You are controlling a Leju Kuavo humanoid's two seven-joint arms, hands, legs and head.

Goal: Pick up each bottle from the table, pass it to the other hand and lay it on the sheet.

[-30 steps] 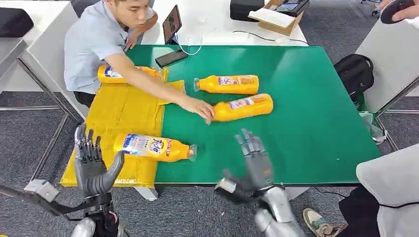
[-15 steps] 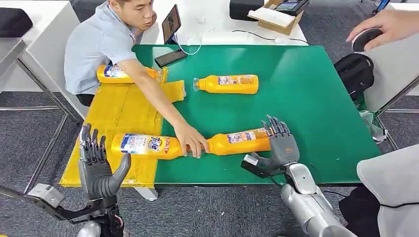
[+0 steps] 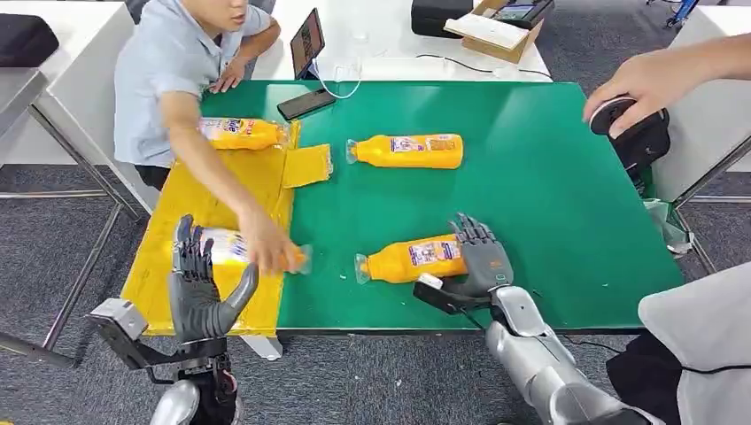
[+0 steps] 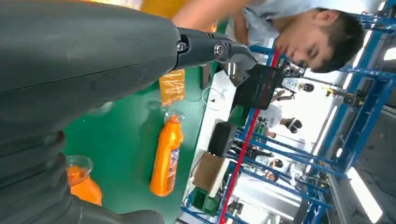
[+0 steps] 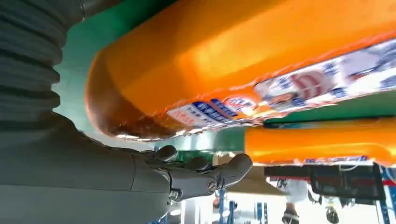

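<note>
I see my right hand (image 3: 479,258) cupped beside the near bottle (image 3: 413,258) on the green table (image 3: 549,177), right wrist view does not confirm contact, grasp closure I cannot tell, left hand (image 3: 200,292) spread and empty beside the yellow sheet (image 3: 217,190).

We see glossy orange plastic bottles with printed paper-like labels: one (image 3: 412,258) beside the right hand (image 3: 479,261), whose dark fingers (image 3: 472,232) look like matt moulded plastic. Its forearm (image 3: 540,367) is smooth brushed silver metal. The table (image 3: 549,177) has a flat matt green surface. The yellow sheet (image 3: 217,190) looks like thin, slightly creased plastic film with a soft sheen. The left hand (image 3: 202,297) has the same matt dark-grey finish, with a ribbed rubbery cover (image 4: 32,186).
</note>
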